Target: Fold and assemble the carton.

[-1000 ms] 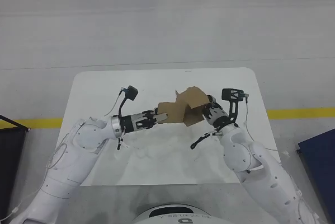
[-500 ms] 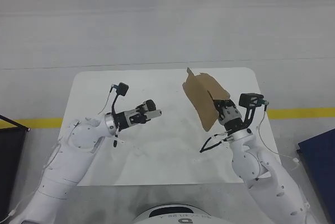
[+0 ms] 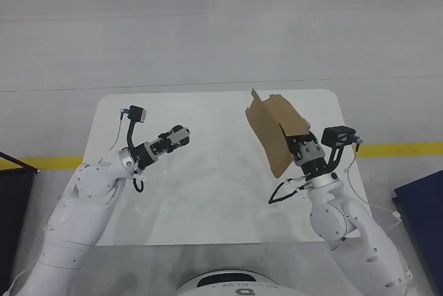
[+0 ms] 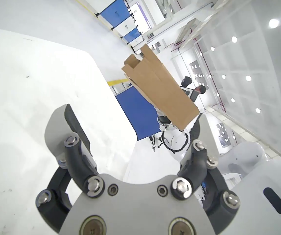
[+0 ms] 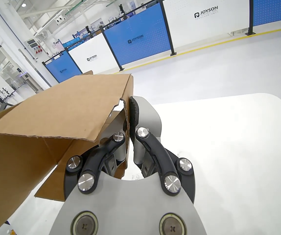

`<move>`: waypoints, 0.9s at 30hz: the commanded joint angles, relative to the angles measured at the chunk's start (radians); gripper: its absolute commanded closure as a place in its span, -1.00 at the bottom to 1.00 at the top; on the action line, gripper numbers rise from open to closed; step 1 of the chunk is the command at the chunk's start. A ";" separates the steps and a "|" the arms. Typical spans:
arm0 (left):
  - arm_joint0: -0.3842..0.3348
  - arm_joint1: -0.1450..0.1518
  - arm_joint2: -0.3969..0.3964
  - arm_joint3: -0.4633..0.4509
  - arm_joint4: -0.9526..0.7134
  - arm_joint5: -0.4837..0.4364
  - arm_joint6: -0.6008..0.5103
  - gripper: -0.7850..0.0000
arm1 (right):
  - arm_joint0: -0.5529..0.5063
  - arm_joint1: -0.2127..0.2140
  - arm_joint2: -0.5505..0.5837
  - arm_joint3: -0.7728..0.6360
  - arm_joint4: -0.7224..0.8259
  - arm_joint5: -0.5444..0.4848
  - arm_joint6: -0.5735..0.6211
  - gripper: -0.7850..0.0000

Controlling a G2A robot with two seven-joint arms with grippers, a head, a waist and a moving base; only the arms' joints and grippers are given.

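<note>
While the right tool [image 5: 128,114] pinches its edge, brown carton [image 3: 273,129] partly opened, held aloft, left tool [image 4: 132,119] agape, empty.

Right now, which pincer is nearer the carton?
Right. The right pincer is shut on an edge of the carton; the left pincer hangs open, well apart from it.
</note>
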 commanded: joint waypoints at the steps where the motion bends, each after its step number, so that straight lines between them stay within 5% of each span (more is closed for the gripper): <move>1: 0.000 0.000 0.000 0.000 0.000 -0.002 0.000 -1.00 | 0.000 0.000 0.000 0.000 0.000 0.000 0.000 1.00; 5: 0.000 0.000 0.000 0.000 0.000 -0.002 0.000 -1.00 | -0.002 0.002 0.000 0.011 -0.047 -0.017 -0.007 1.00; 10: 0.000 0.000 0.000 0.000 0.000 -0.002 0.000 -1.00 | -0.015 0.015 -0.021 0.025 -0.472 -0.153 -0.166 1.00; 17: 0.000 0.000 0.000 0.000 0.000 -0.002 0.000 -1.00 | -0.001 0.016 -0.088 0.062 -0.902 -0.118 -0.305 1.00; 20: 0.000 0.000 0.000 0.000 0.000 -0.002 0.000 -1.00 | 0.004 0.012 -0.094 0.076 -1.001 -0.042 -0.305 1.00; 27: 0.000 0.000 0.000 0.000 0.000 -0.002 0.000 -1.00 | 0.004 0.012 -0.094 0.076 -1.001 -0.042 -0.305 1.00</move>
